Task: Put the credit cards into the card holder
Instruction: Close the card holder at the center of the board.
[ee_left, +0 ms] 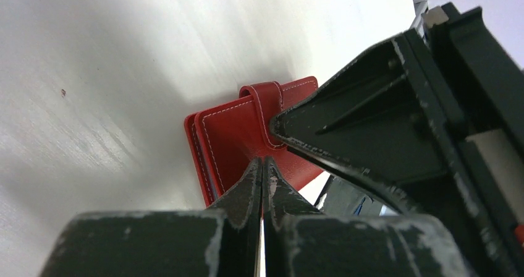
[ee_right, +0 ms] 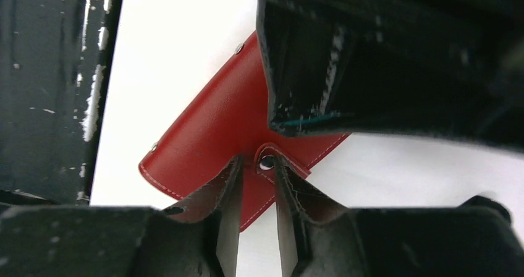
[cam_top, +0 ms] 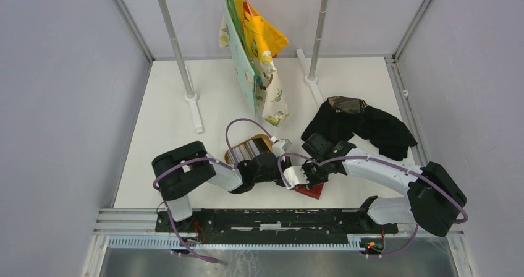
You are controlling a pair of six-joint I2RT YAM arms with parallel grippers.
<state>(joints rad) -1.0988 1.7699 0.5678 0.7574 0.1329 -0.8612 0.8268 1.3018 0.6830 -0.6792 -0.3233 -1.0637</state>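
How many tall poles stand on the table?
2. The left pole stands at the back left, the right pole at the back right, colourful cloths hanging between them.

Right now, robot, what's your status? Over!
Left gripper shut, tips at the card holder. Right gripper slightly open, straddling its snap stud. Holder folded, flat on table. Grippers crowd each other above it.

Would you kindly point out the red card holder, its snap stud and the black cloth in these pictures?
card holder (ee_left: 232, 138): left wrist view, on its red front face.
snap stud (ee_right: 267, 162): right wrist view, on the metal stud in the strap.
black cloth (cam_top: 377, 128): top external view, on the middle of the fabric.
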